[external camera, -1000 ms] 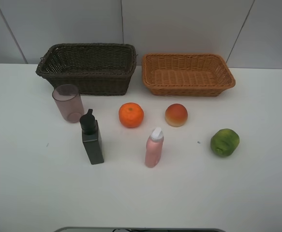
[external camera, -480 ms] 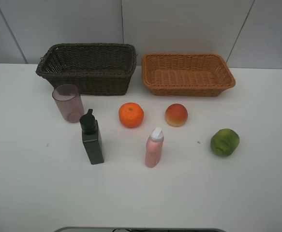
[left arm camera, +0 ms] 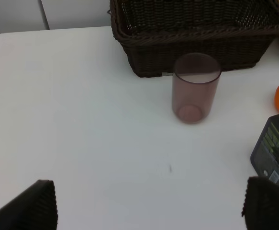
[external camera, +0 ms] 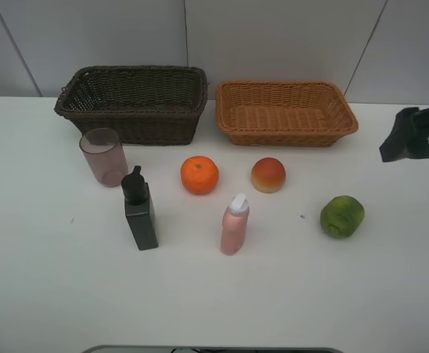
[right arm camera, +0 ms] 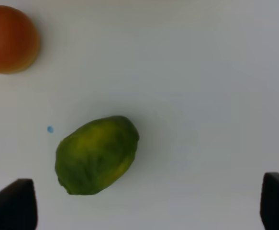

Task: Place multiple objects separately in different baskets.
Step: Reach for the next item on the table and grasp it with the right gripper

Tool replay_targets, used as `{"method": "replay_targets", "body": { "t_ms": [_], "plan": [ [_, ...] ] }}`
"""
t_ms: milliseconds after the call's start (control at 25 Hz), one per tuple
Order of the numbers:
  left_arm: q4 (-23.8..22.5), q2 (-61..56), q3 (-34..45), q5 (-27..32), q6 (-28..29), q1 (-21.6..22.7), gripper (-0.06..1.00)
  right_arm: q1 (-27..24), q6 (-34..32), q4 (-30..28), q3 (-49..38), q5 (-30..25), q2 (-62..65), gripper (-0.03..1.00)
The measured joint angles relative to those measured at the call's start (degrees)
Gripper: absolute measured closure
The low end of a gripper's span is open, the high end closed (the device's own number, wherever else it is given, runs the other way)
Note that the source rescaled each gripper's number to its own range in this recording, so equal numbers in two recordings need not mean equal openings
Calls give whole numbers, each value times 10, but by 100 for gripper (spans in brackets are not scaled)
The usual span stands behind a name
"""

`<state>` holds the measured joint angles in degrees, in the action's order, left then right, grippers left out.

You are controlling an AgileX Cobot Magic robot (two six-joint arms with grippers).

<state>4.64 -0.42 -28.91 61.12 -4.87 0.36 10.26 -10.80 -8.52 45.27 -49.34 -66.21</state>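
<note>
Hovering above the right edge of the white table [external camera: 52,294], the right claw [right arm camera: 144,206] hangs with its fingers spread wide and nothing between them, the green fruit [right arm camera: 97,154] lying on the table in its camera's sight with the peach [right arm camera: 9,39] beyond. The left claw [left arm camera: 149,206], seen only by its own wrist camera, is likewise spread and empty, facing the cup [left arm camera: 195,87], which stands upright just in front of the dark basket [left arm camera: 196,48]. All six objects sit on the table, none in a basket: the cup, the pump bottle [external camera: 140,213] near it, the tangerine [external camera: 199,175], the peach, the upright pink bottle [external camera: 234,226] in front of those two, and the green fruit off to the right, well apart from the rest. The dark basket and the tan basket [external camera: 288,140] stand side by side along the far edge, a narrow gap between them.
</note>
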Motion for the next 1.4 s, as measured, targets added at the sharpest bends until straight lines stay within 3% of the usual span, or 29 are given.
{"method": "replay_targets", "body": {
  "t_ms": [280,680,1400],
  "plan": [
    [0,0,0,0,0,0,-6,0,-138,1,0,42,-133,-1],
    [0,0,0,0,0,0,-6,0,-289,20,1,101,-221,-1],
    [0,0,0,0,0,0,-6,10,-320,44,4,158,-341,-1]
  ]
}}
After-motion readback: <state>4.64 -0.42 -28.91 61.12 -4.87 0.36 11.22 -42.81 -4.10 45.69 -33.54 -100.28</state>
